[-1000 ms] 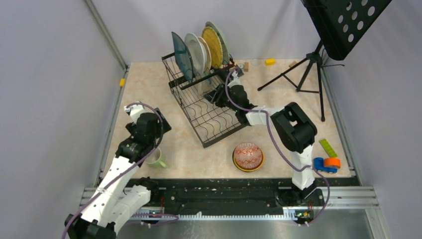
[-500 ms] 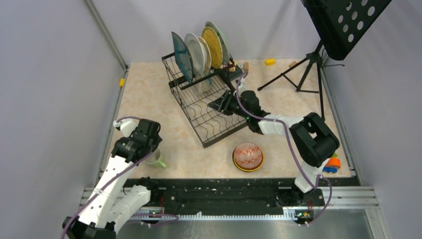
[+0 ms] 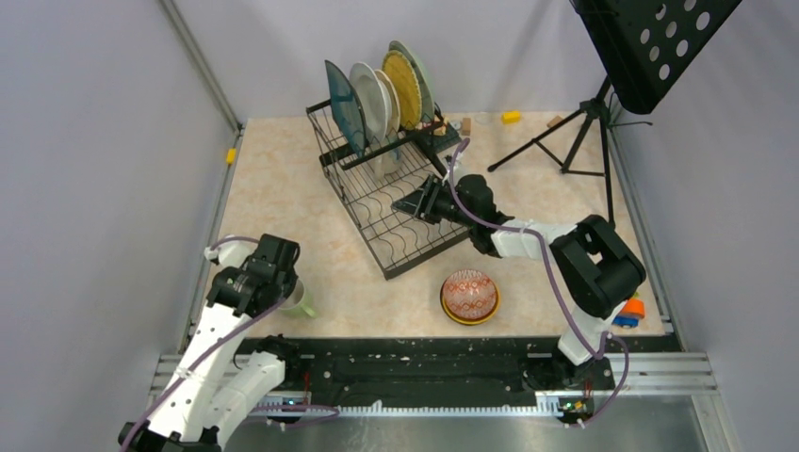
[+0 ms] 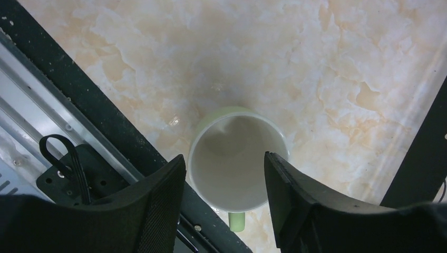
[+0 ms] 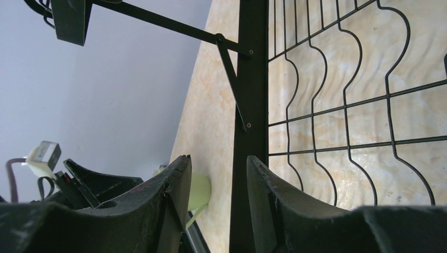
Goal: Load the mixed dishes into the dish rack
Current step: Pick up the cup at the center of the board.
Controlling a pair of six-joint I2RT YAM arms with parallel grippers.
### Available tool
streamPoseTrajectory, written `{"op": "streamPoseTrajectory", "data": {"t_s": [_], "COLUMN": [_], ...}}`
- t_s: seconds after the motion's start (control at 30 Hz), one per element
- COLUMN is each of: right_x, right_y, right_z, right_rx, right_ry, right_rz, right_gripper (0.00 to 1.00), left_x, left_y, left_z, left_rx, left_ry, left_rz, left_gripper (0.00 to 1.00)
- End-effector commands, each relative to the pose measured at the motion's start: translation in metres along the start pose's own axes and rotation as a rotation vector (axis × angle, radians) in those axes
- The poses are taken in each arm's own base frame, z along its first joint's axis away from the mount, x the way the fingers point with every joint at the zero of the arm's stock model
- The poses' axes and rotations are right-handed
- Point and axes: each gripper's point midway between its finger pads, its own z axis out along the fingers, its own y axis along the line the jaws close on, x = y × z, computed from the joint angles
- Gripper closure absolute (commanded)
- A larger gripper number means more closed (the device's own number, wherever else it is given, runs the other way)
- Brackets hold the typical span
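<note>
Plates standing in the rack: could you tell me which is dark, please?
The dark teal plate, leftmost in the row; the other three plates are all light-coloured.

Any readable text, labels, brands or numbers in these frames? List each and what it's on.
None readable in any view.
The red-patterned bowl carries only decoration, no letters.
The light-green mug is blank inside.
The black wire dish rack and black perforated music stand show no markings.

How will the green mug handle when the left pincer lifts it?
The mug looks like rigid, glazed ceramic: probably slippery, so it may slide in the left pincer. It is empty, so likely light. The side handle could tilt it slightly if gripped off-centre.
</note>
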Motion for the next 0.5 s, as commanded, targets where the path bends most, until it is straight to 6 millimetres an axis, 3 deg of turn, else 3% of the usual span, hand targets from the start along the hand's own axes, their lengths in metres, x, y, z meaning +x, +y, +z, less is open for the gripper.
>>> {"op": "streamPoseTrajectory", "data": {"t_s": [0.0, 0.17, 0.3, 0.47], "right_x": [-0.010, -0.006, -0.003, -0.002], "right_y": [0.034, 0.032, 0.030, 0.036], "right_z": [-0.006, -0.005, -0.004, -0.005], "right_rx": [-0.099, -0.104, -0.106, -0.131], "right_ry": [-0.022, -0.011, 0.001, 0.012], "right_rz": [-0.010, 0.008, 0.031, 0.057], "right_gripper": [0.55, 0.55, 0.55, 0.55], "left_x": [0.005, 0.006, 0.007, 0.018], "left_y": [0.008, 0.012, 0.018, 0.016], "left_z": [0.004, 0.005, 0.009, 0.017], "left_rx": [-0.032, -0.059, -0.093, -0.113], "left_ry": [0.006, 0.011, 0.005, 0.042], "left_rz": [-0.076, -0.083, -0.082, -0.070], "left_gripper": [0.40, 0.43, 0.53, 0.53]}}
